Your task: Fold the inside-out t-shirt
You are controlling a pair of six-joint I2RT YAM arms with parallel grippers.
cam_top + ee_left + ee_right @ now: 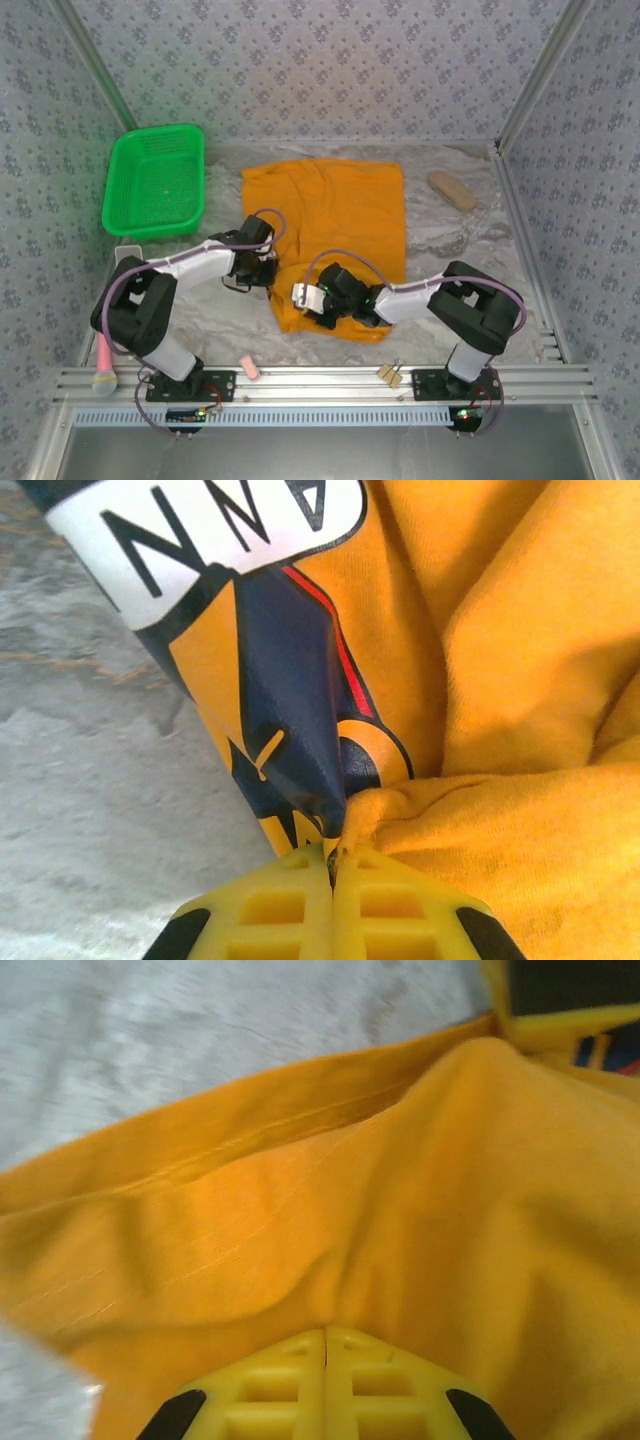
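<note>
The orange-yellow inside-out t-shirt (335,215) lies spread in the middle of the table, its near part bunched up. My left gripper (268,270) sits at the shirt's near left edge. In the left wrist view it (331,858) is shut on a pinched fold of the t-shirt (520,810), where the dark printed graphic with pale lettering (290,680) shows. My right gripper (308,297) is at the shirt's near edge. In the right wrist view it (326,1338) is shut on a ridge of the t-shirt (330,1210).
A green plastic basket (157,181) stands at the back left. A tan oblong object (452,190) lies at the back right. A pink-handled tool (104,365), a pink piece (250,368) and wooden clips (390,375) rest by the front rail. Patterned walls close in the sides.
</note>
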